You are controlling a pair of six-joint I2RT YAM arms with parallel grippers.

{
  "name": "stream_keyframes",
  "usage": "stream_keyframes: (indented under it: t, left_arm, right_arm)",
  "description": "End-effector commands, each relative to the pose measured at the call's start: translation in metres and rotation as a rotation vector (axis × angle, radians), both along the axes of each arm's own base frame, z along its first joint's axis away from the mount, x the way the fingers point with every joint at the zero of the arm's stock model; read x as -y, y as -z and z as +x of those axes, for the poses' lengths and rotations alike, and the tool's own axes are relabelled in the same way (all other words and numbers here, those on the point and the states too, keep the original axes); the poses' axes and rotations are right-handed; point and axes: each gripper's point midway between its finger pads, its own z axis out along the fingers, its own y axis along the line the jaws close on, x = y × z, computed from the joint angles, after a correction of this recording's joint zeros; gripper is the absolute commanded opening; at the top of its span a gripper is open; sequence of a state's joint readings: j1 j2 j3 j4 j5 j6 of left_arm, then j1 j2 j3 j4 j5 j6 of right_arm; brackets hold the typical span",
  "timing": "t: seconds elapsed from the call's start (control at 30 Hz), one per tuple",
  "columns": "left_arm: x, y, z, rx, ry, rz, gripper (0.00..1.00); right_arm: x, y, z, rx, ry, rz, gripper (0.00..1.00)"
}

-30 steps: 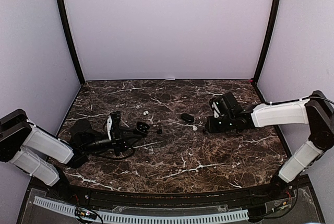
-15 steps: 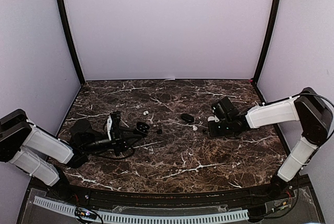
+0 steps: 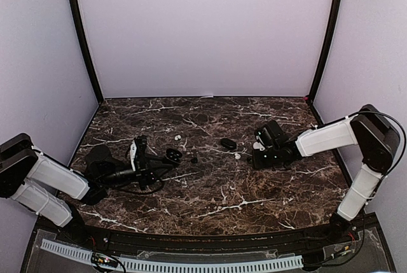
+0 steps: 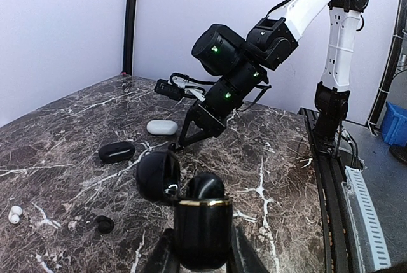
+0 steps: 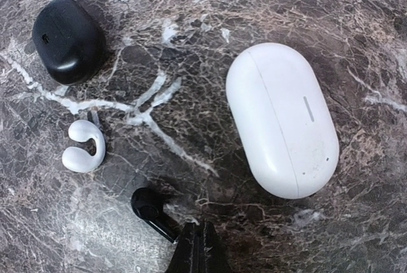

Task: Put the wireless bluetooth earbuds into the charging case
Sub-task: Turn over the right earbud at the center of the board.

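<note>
My L gripper (image 4: 202,255) is clamped on the open black case (image 4: 202,225), one finger on each side of its body. The case stands upright w/ a gold rim, and its lid (image 4: 159,174) is swung back on the far side. A glossy black rounded shape sits just above the rim; can't tell if it's a bud or part of the case.

My R gripper (image 5: 198,247) is low over the marble surface (image 3: 254,196), jaws fully together and tips pointing down. A black earbud (image 5: 152,212) lies right at the tips on one side, touching or nearly so. Can't tell if its end is actually pinched.

In the R wrist view, a white C-shaped earbud (image 5: 84,147) lies flat on the surface near the black one but apart from it. Beyond it is a closed black case (image 5: 68,39). A closed white case (image 5: 283,120) lies on the other side, touching nothing.

Other buds are loose on the surface, none in a case that I can see. Another white earbud lies on the far side of my L gripper. A second black earbud (image 4: 103,224) lies alone, btw the open case and the closed black one. In the top view both arms reach inward, w/ all the cases and buds in a band btw the two grippers.
</note>
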State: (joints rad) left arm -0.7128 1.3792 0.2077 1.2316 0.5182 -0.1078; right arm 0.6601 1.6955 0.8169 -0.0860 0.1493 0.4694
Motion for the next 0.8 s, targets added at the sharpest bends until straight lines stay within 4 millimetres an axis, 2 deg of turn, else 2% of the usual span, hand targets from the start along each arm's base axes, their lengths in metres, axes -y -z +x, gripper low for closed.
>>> stream_keyframes:
  t: [0.0, 0.23, 0.37, 0.47, 0.57, 0.63, 0.67, 0.77]
  left_arm:
    - [-0.001, -0.004, -0.006, 0.024, 0.016, -0.009, 0.08]
    - [0.0, -0.003, -0.005, 0.024, 0.015, -0.005, 0.08]
    - [0.0, -0.002, -0.005, 0.025, 0.015, -0.002, 0.08]
    - [0.0, -0.001, -0.005, 0.022, 0.018, -0.001, 0.08]
    - [0.001, -0.001, -0.005, 0.021, 0.02, 0.001, 0.08]
    - [0.001, -0.001, -0.005, 0.021, 0.021, 0.0, 0.08]
    - [0.001, -0.001, -0.005, 0.022, 0.021, 0.0, 0.08]
    - [0.001, -0.001, -0.005, 0.022, 0.022, -0.001, 0.09]
  right_arm:
    - [-0.016, 0.007, -0.008, -0.031, -0.089, 0.062, 0.0]
    - [-0.047, 0.0, -0.024, -0.049, -0.252, 0.199, 0.0]
    - [-0.053, 0.0, -0.026, -0.052, -0.281, 0.218, 0.0]
    - [-0.054, -0.003, -0.027, -0.038, -0.296, 0.223, 0.0]
    - [-0.051, -0.015, -0.028, 0.021, -0.313, 0.23, 0.01]
    - [-0.042, -0.021, -0.026, 0.072, -0.304, 0.205, 0.04]
    - [-0.038, -0.034, -0.022, 0.118, -0.294, 0.204, 0.06]
    - [-0.026, -0.043, -0.011, 0.162, -0.257, 0.185, 0.11]
